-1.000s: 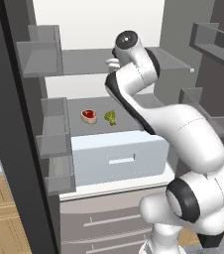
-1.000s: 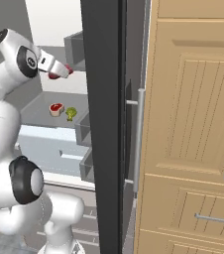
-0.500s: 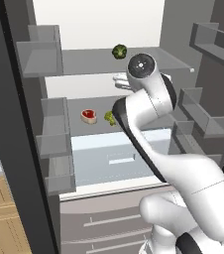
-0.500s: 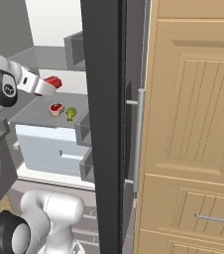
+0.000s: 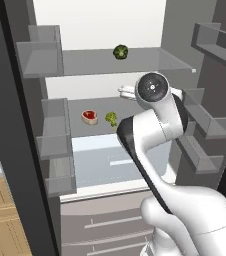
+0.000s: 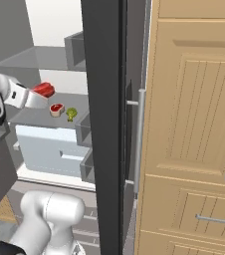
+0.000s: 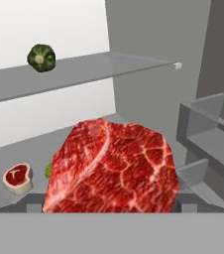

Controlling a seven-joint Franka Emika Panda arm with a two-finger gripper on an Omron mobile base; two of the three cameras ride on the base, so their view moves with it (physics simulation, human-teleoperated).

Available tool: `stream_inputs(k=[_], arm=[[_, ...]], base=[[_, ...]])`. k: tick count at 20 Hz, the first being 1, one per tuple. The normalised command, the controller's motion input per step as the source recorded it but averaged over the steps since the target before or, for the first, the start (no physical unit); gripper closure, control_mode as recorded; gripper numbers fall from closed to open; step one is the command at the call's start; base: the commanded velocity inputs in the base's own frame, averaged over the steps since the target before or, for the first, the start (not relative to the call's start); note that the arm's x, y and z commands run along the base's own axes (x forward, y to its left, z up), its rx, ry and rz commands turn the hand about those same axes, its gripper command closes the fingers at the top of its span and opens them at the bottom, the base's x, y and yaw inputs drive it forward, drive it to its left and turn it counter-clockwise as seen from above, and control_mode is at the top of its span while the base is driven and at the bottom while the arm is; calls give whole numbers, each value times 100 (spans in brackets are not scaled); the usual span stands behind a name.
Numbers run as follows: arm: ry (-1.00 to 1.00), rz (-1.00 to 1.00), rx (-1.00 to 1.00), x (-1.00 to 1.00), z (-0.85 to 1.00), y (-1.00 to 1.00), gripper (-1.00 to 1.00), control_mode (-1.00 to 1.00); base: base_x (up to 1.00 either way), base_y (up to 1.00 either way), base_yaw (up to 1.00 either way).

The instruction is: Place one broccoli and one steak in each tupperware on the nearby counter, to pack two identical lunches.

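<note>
Fridge (image 5: 50, 165) shelves hold steak (image 5: 89, 116) and two broccoli (image 5: 120, 51).

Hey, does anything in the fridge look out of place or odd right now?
Nothing spilled or damaged. Food lies bare on the shelves: a broccoli on the upper one, a small steak and another broccoli below. A large steak sits at the gripper.

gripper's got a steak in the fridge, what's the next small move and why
Probably draw the arm back out of the fridge, keeping the gripper closed on the steak. The steak sits between the fingertips, clear of the shelf, so it looks lifted; another steak and two broccoli wait on the shelves.
</note>
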Motion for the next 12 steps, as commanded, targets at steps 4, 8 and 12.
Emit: stream_inputs(k=[4, 8, 12], arm=[[1, 0, 0, -45, -13, 0, 100, -100], [3, 3, 0, -31, -20, 0, 100, -100], [0, 6, 0, -4, -7, 0, 100, 100]], base=[[0, 0, 0], [0, 0, 0], [0, 0, 0]])
